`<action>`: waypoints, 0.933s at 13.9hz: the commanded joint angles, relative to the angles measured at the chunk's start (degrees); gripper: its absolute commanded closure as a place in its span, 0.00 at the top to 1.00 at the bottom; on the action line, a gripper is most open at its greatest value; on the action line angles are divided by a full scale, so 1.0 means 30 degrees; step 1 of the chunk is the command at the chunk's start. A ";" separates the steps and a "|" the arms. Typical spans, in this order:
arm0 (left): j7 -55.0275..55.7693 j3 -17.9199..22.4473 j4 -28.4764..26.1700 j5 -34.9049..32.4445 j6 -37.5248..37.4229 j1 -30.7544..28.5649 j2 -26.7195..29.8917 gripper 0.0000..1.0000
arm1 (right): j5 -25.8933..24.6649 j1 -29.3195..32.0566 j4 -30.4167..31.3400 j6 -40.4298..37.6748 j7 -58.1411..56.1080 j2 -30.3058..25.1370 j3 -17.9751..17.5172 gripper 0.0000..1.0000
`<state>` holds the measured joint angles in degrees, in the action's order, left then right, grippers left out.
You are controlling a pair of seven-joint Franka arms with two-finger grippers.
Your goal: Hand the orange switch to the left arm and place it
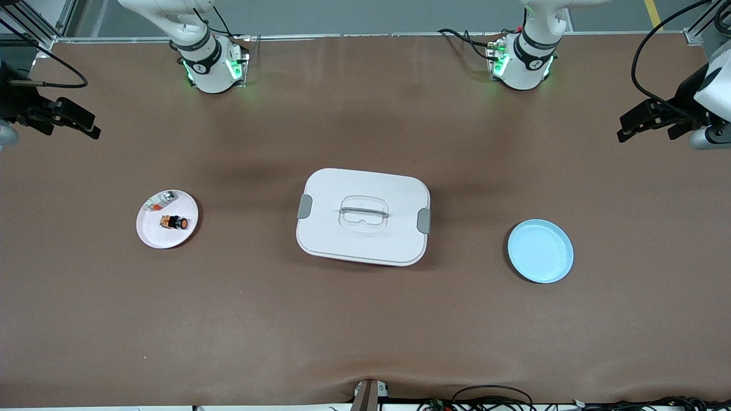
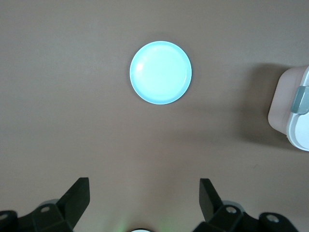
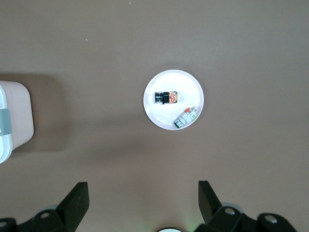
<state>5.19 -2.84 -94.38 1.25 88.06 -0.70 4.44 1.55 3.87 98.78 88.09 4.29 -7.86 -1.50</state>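
The orange switch [image 1: 174,222] lies on its side on a small white plate [image 1: 149,236] toward the right arm's end of the table. In the right wrist view the switch [image 3: 167,97] lies on that plate [image 3: 161,116]. The white box [image 1: 364,217] stands at the table's middle. My right gripper [image 1: 85,125] is open and empty, held high over the table's edge at the right arm's end, apart from the plate; its own view shows it [image 3: 143,188] wide open. My left gripper [image 1: 623,130] is open and empty, high over the table's other end [image 2: 145,186].
A small silvery-clear part with a red bit [image 1: 161,199] shares the white plate with the switch. An empty light blue plate [image 1: 540,251] lies toward the left arm's end, also in the left wrist view [image 2: 161,72]. The box's corner shows in both wrist views [image 2: 294,116] [image 3: 12,121].
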 commanded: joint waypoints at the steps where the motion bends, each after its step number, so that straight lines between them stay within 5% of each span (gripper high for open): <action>1: -0.0470 -0.0019 0.0582 -0.0444 -0.0378 -0.0058 -0.0248 1.00 | -0.0047 0.0057 0.0471 0.0169 0.0385 -0.0513 -0.0117 1.00; 13: -0.0500 0.0010 0.0758 -0.0415 -0.0407 -0.0058 -0.0336 1.00 | -0.0047 0.0086 0.0296 -0.0006 0.0385 -0.0396 -0.0117 1.00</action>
<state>5.15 -2.79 -94.02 1.25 88.06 -0.77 4.33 1.55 3.87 98.81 88.25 4.44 -7.86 -1.55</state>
